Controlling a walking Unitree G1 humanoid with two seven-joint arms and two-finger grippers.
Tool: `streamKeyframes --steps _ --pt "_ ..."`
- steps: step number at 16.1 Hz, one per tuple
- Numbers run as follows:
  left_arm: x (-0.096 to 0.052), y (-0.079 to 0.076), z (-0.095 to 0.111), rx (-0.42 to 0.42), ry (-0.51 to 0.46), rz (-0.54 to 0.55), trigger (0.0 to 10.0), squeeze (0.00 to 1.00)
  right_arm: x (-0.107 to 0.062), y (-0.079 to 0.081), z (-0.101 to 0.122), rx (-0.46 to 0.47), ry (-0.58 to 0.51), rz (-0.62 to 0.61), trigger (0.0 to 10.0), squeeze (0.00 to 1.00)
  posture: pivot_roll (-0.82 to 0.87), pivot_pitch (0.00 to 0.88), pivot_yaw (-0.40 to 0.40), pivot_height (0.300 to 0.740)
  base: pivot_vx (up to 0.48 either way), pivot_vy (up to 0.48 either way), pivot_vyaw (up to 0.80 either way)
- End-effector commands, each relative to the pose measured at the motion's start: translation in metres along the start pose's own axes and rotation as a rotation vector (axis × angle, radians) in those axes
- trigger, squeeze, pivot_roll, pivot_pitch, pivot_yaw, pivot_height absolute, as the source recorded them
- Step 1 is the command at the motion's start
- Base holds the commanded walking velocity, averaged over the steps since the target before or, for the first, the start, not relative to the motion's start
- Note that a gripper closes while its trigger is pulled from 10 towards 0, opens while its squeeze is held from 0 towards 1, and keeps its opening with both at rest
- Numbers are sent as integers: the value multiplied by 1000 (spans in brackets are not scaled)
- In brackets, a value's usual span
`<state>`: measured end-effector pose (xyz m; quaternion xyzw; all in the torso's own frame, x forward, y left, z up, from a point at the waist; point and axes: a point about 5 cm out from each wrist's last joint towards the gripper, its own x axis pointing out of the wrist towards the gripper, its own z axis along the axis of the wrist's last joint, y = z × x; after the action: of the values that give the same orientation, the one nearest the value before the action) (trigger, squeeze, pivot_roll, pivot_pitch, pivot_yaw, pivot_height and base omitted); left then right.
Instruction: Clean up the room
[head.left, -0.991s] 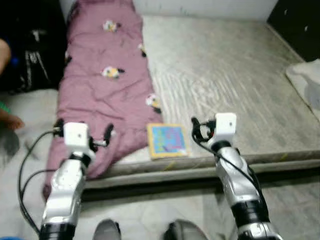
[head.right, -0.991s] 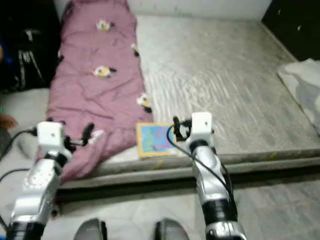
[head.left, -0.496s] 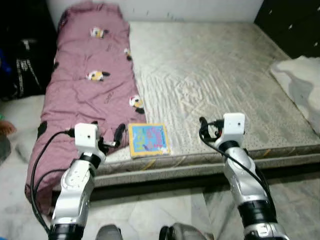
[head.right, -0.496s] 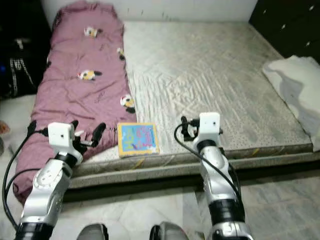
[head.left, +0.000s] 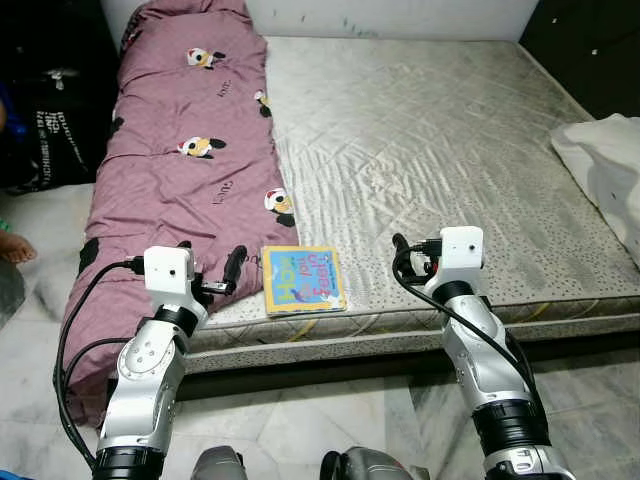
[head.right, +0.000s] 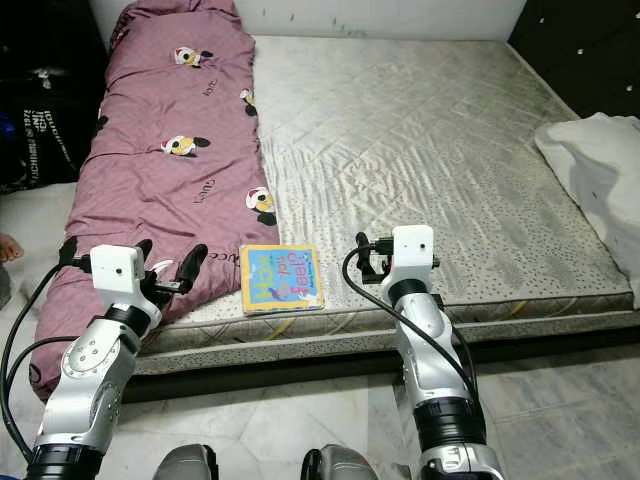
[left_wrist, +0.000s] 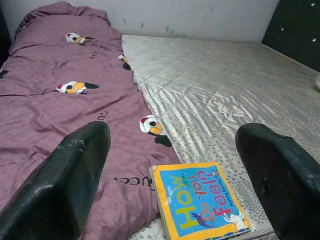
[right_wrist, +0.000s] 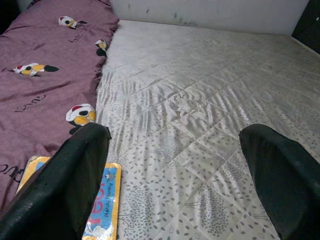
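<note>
A colourful children's book (head.left: 303, 280) lies flat near the front edge of the grey mattress (head.left: 440, 140), right beside a purple quilt (head.left: 190, 150) with cartoon prints. My left gripper (left_wrist: 172, 132) hovers open and holds nothing, over the quilt's edge just left of the book (left_wrist: 197, 207). My right gripper (right_wrist: 172, 135) is also open with nothing in it, above the mattress front a little right of the book (right_wrist: 100, 210). A white cloth (head.left: 610, 170) lies crumpled at the mattress's right edge.
Black bags (head.left: 50, 110) stand on the floor left of the quilt, and a person's foot (head.left: 15, 248) shows at the left edge. A dark headboard (head.left: 600, 40) stands at the back right. Marble floor (head.left: 300, 420) runs along the mattress front.
The whole picture has shifted and sharpened, so the camera moved. Both arms keep the same raised pose with open fingers. The book and quilt lie where they were.
</note>
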<state>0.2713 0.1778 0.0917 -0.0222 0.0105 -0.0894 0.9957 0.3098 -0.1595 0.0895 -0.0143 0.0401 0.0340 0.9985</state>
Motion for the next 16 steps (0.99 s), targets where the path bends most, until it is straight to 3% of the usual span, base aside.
streamKeyframes --steps 1,8,11,16 --pt "-1 -1 2 7 -8 -16 10000 0 0 -1 0 -5 -5 -3 10000 0 14 82 -71 740 244 0 0" --pt "-1 -1 2 8 -10 -19 10000 0 0 1 2 -13 -16 14 10000 0 13 85 -69 740 282 0 0" --pt "-1 -1 2 7 -9 -18 10000 0 0 2 2 -14 -21 17 10000 0 13 85 -69 740 292 0 721" --pt "0 -1 2 7 -8 -15 10000 0 1 1 2 -13 -18 8 10000 0 13 86 -71 740 290 0 0"
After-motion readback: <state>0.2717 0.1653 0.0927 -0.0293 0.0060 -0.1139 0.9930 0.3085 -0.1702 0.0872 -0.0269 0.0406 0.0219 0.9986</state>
